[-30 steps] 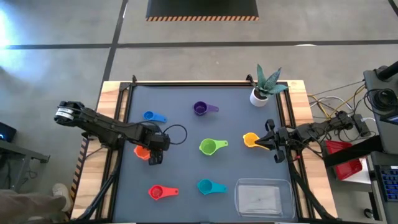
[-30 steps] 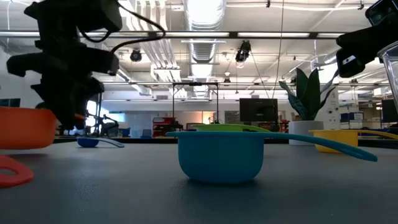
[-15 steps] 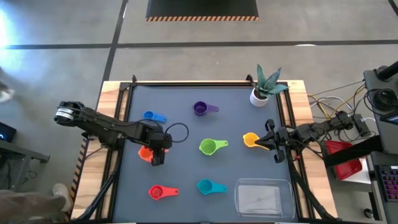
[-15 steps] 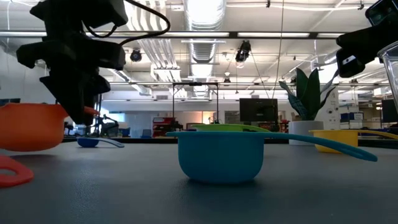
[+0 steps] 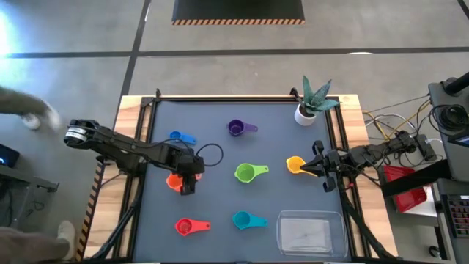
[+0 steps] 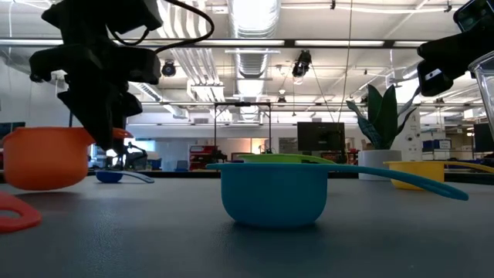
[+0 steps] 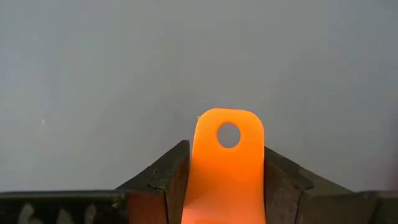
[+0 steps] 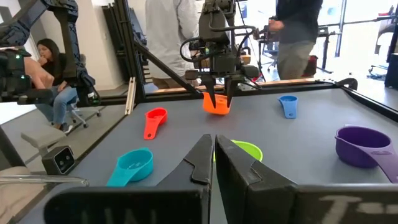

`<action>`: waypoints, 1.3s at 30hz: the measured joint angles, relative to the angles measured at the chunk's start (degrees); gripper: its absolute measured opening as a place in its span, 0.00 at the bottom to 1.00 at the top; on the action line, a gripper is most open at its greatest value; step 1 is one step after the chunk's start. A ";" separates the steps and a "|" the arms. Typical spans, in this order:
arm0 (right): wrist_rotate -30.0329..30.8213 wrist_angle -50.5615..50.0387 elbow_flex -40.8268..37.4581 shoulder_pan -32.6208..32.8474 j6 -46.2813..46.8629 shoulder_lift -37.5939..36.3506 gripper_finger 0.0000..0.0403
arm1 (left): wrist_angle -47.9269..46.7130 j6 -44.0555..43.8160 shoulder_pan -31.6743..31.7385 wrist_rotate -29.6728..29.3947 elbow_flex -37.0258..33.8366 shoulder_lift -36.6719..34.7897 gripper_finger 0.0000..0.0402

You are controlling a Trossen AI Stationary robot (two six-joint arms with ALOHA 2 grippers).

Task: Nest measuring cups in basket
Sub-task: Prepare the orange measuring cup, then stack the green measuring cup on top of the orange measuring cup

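This is a robotics lab or industrial workshop hall. Across the low view's upper half runs an open ceiling (image 6: 255,46) with bare ducts, pipes and long strip lights; a dark monitor (image 6: 320,137) stands at centre right, far back. In the right wrist view's upper half, people (image 8: 169,31) stand behind the table beside metal frames — one sits on an office chair (image 8: 79,102) at the left edge. The high view shows polished concrete floor (image 5: 220,66) along the top and loose cables (image 5: 388,121) at the right.
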 joint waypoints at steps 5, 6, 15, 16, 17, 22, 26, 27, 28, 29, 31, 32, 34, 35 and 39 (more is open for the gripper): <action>0.00 0.00 0.02 0.00 0.00 0.02 0.02 | 0.00 -0.02 -0.04 0.08 0.00 0.00 0.34; 0.02 0.00 0.01 0.02 0.00 0.02 0.02 | 0.00 -0.02 -0.04 0.23 0.00 0.00 0.34; 0.02 0.00 0.00 -0.01 0.00 -0.01 0.02 | 0.11 -0.47 -0.02 1.54 0.00 0.00 0.39; 0.00 0.00 0.01 0.00 0.00 -0.01 0.02 | 0.11 -0.55 0.02 1.53 0.00 0.00 0.41; 0.00 0.00 0.00 0.02 0.00 -0.01 0.02 | 0.13 -0.57 0.02 1.51 0.00 0.00 0.43; 0.01 0.00 0.01 0.01 0.00 -0.01 0.02 | 0.19 -0.64 0.02 1.12 0.00 0.00 0.55; 0.02 0.00 0.01 0.01 0.00 0.00 0.02 | 0.22 -0.54 0.02 1.05 0.00 0.00 0.62; 0.02 0.00 0.02 0.02 0.00 0.00 0.02 | 0.22 -0.50 0.02 1.03 0.00 0.00 0.63; 0.00 0.00 0.00 0.02 0.00 0.02 0.02 | 0.22 -0.46 0.02 1.03 0.00 0.00 0.64; 0.01 0.00 0.00 -0.01 0.00 0.01 0.02 | 0.20 -0.41 0.02 1.03 0.00 0.00 0.65; 0.01 0.00 0.01 0.01 0.00 0.00 0.02 | 0.07 -0.37 0.02 1.03 0.01 0.00 0.66; 0.02 0.00 0.01 -0.01 0.00 -0.01 0.02 | -0.58 -0.24 0.02 1.00 0.21 0.00 0.66; 0.02 0.00 0.02 -0.01 0.00 -0.01 0.02 | -2.44 0.18 0.02 1.00 1.33 0.02 0.66; 0.02 0.00 0.02 0.01 0.00 0.01 0.02 | -3.15 0.43 0.02 0.98 2.12 0.02 0.66; 0.01 0.00 0.02 0.01 0.00 0.00 0.02 | -6.94 1.57 0.02 -0.35 5.92 0.02 0.66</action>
